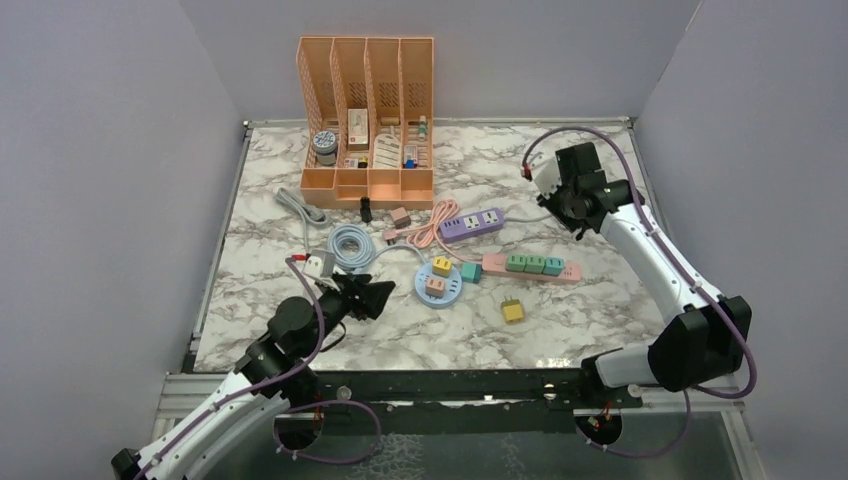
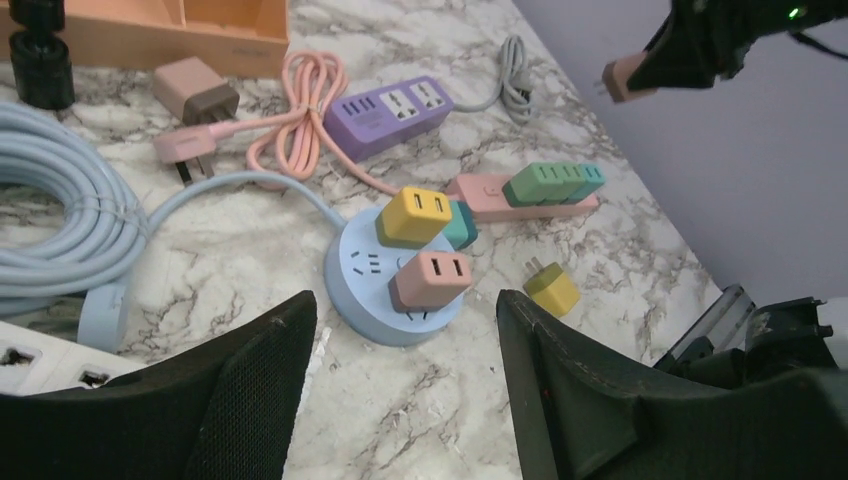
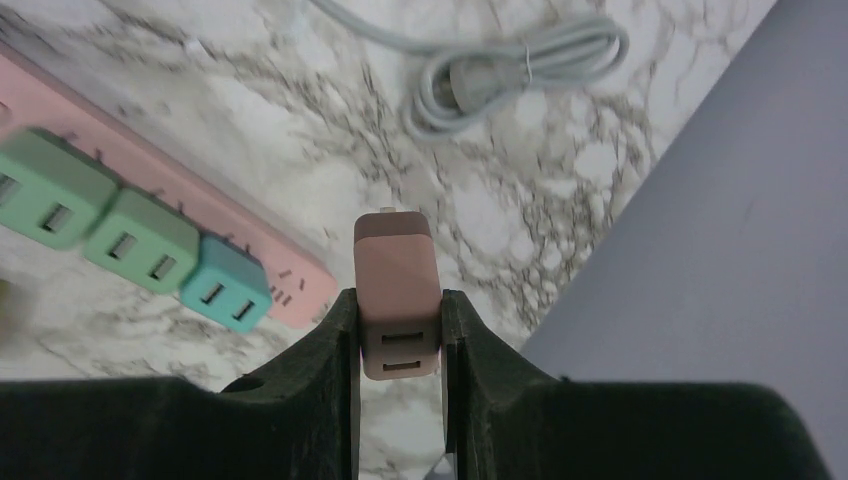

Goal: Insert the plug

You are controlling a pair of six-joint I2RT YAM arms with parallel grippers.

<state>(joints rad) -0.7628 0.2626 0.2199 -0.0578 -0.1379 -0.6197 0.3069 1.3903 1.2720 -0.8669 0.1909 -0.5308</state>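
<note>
Marble tabletop (image 1: 600, 170): at two o'clock the right gripper (image 3: 398, 305) pinches a brown plug (image 3: 393, 265); at seven the left gripper (image 2: 405, 300) gapes empty near a round blue socket (image 2: 352, 272).

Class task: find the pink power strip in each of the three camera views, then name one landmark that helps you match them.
Top external: the pink power strip lies right of centre, beside the round blue hub.
Left wrist: upper middle, beyond the hub.
Right wrist: left side, running diagonally.
Shared landmark: the teal adapter plugged into the strip.
</note>
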